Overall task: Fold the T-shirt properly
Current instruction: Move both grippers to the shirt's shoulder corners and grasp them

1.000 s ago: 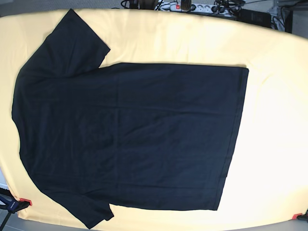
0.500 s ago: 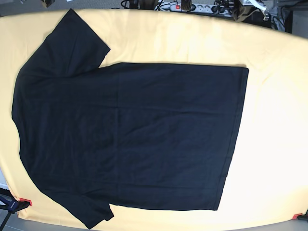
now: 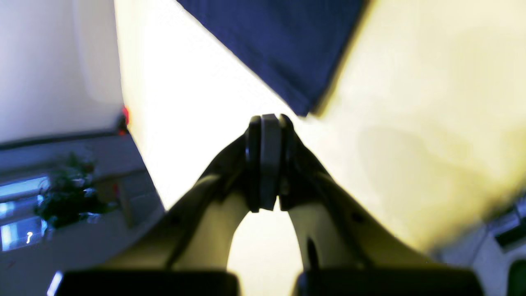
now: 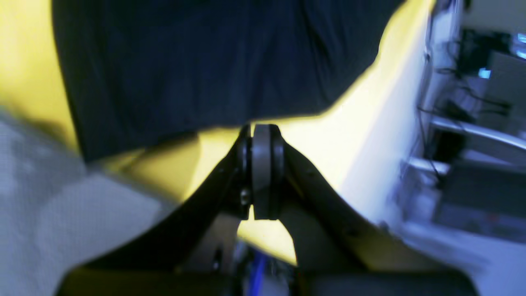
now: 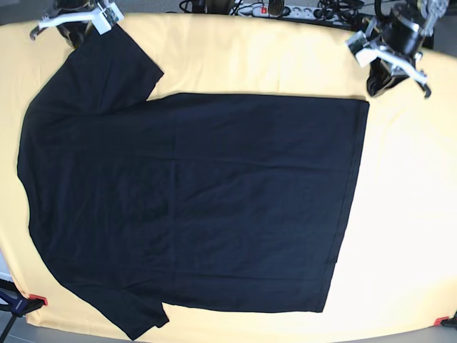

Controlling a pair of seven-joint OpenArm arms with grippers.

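The black T-shirt (image 5: pixel 193 200) lies spread flat on the pale yellow tablecloth (image 5: pixel 407 214), collar side to the left and hem to the right. My left arm (image 5: pixel 389 50) hangs over the far right, just beyond the shirt's far hem corner. In the left wrist view, my left gripper (image 3: pixel 265 120) is shut on nothing, a little short of that corner of the T-shirt (image 3: pixel 283 49). My right arm (image 5: pixel 75 16) is over the far left by the far sleeve. In the right wrist view, my right gripper (image 4: pixel 261 128) is shut and empty, close to the edge of the T-shirt (image 4: pixel 205 61).
A power strip and cables (image 5: pixel 275 9) lie behind the table's far edge. Red clamps (image 5: pixel 36 299) hold the cloth at the near corners, and another red clamp (image 3: pixel 124 115) shows at the table edge. Bare yellow cloth surrounds the shirt on the right.
Both arms have come into the base view at the far corners, the left at the right and the right at the left. The T-shirt has not moved.
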